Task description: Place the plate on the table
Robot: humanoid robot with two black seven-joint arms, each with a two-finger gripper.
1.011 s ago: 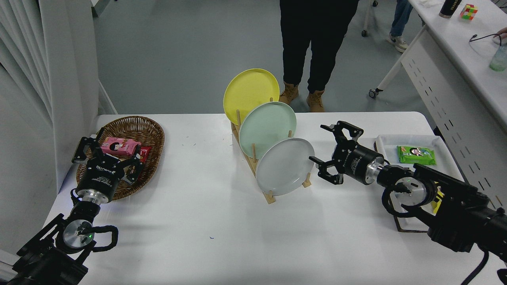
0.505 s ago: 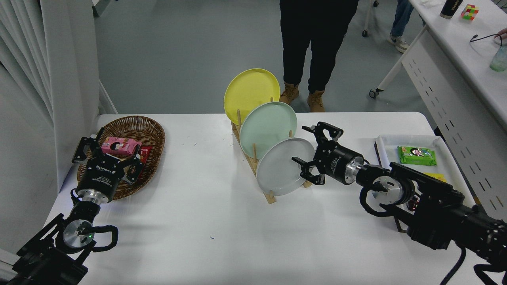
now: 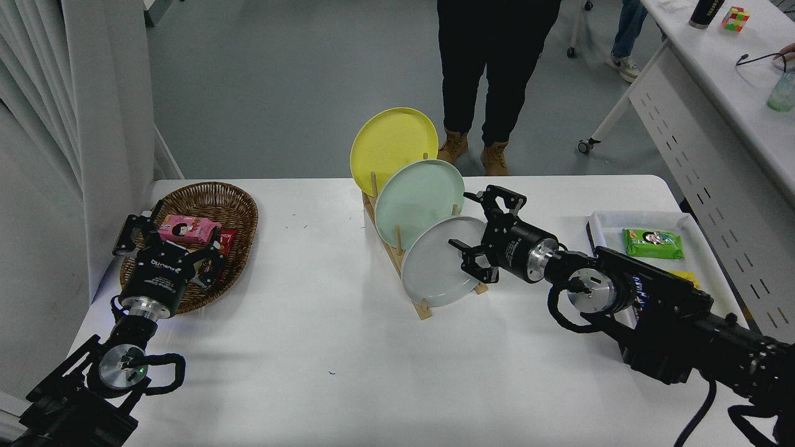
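Grey plate (image 3: 435, 267): sitting in the rack (image 3: 397, 254), not lifted yet.
Right gripper (image 3: 481, 233): you're straddling its rim, fingers spread wide.
Left: grabbing, lifting, laying it on the table (image 3: 323, 347).

right gripper (image 3: 478, 233) | moved left | open fingers now straddling plate (image 3: 435, 267) rim

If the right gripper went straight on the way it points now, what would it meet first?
Most likely the grey plate standing in the wooden rack: the open right gripper points left at its right edge, fingers already straddling the rim. Depth is hard to judge from this single view.
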